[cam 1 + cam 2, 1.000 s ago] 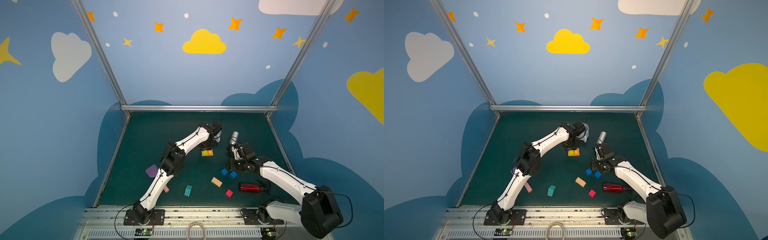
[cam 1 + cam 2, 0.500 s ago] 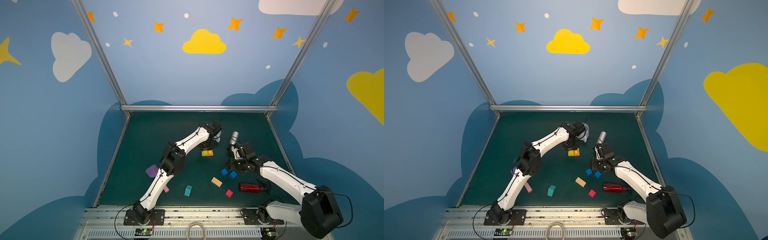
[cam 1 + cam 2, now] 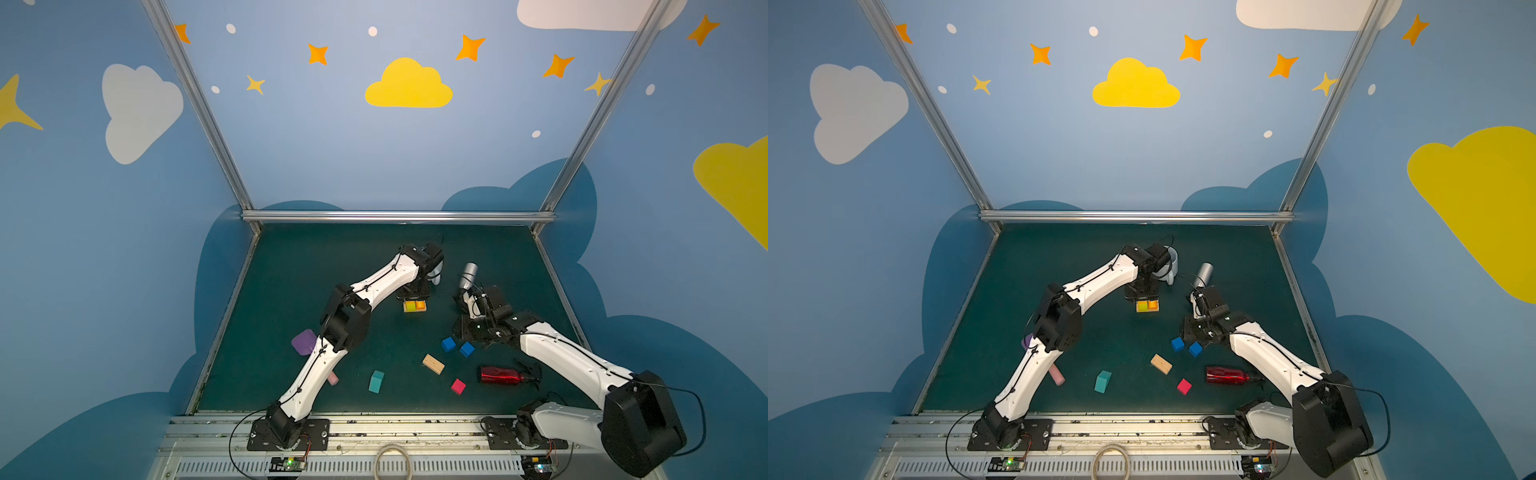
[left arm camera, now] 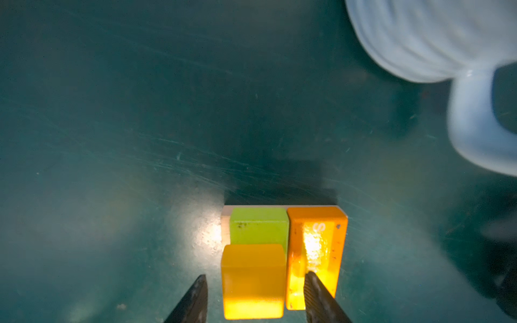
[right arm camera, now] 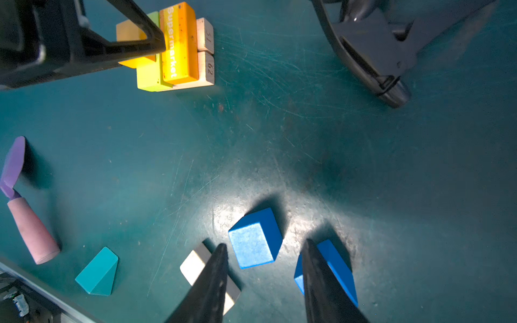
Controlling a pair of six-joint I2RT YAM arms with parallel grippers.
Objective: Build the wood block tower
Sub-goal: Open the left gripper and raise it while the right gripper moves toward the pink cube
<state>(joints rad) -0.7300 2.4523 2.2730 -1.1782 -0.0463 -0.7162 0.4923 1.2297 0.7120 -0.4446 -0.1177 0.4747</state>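
Left gripper [image 4: 254, 275] wider, off orange cube [image 4: 253, 282]

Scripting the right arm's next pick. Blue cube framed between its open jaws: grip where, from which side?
Two opposite side faces of the blue cube, straight down from above: it sits flat on the mat, top clear. The right gripper likely needs a slight twist to square up and miss the second blue cube.
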